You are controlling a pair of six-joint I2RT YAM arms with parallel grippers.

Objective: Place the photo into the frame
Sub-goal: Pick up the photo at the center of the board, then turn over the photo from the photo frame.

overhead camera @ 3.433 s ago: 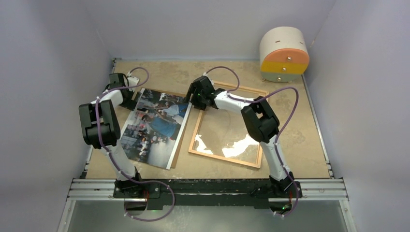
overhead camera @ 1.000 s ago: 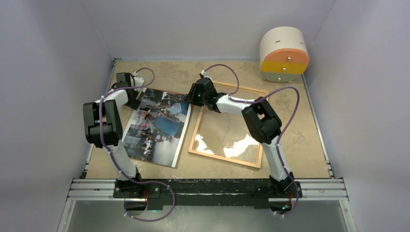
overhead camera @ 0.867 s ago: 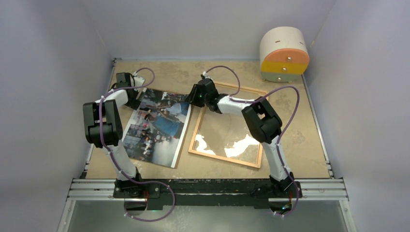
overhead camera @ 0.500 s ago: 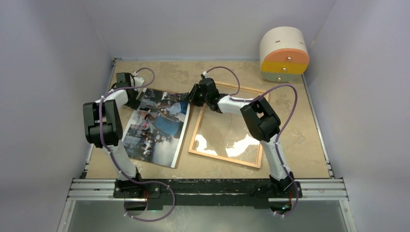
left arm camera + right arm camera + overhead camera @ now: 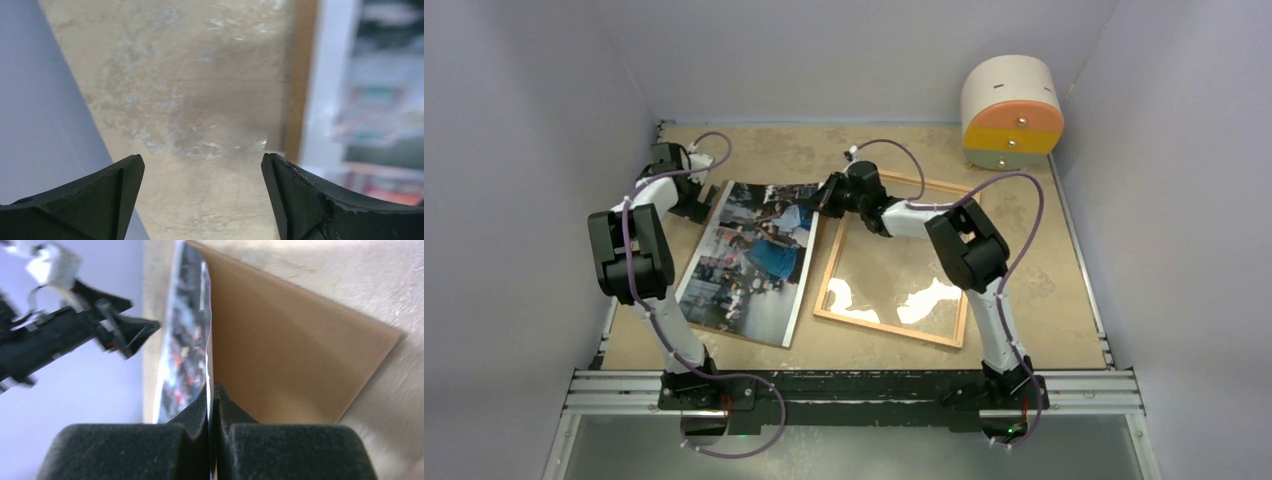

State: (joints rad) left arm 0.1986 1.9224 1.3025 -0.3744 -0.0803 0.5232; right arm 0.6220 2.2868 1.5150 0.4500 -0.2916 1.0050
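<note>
The photo (image 5: 754, 262), a glossy print in blue and dark tones, lies face up left of the frame (image 5: 889, 331). The frame is thin light wood round a clear pane and lies flat. My right gripper (image 5: 808, 207) is shut on the photo's far right edge. In the right wrist view the fingers (image 5: 211, 392) pinch the thin white edge of the photo (image 5: 187, 340), lifted a little off the brown backing panel (image 5: 290, 355). My left gripper (image 5: 698, 200) stands open by the photo's far left corner. Only bare table shows between its fingers (image 5: 200, 162), with the blurred photo (image 5: 380, 100) to the right.
The brown backing panel (image 5: 798, 292) lies under the photo, close to the frame's left rail. A round white cabinet (image 5: 1012, 110) with orange and yellow drawers stands at the back right. Grey walls close in the table on the left, back and right.
My right gripper has closed on the photo's far right edge and raised it slightly. The left gripper has opened wider and drawn back off the photo's far left corner.
</note>
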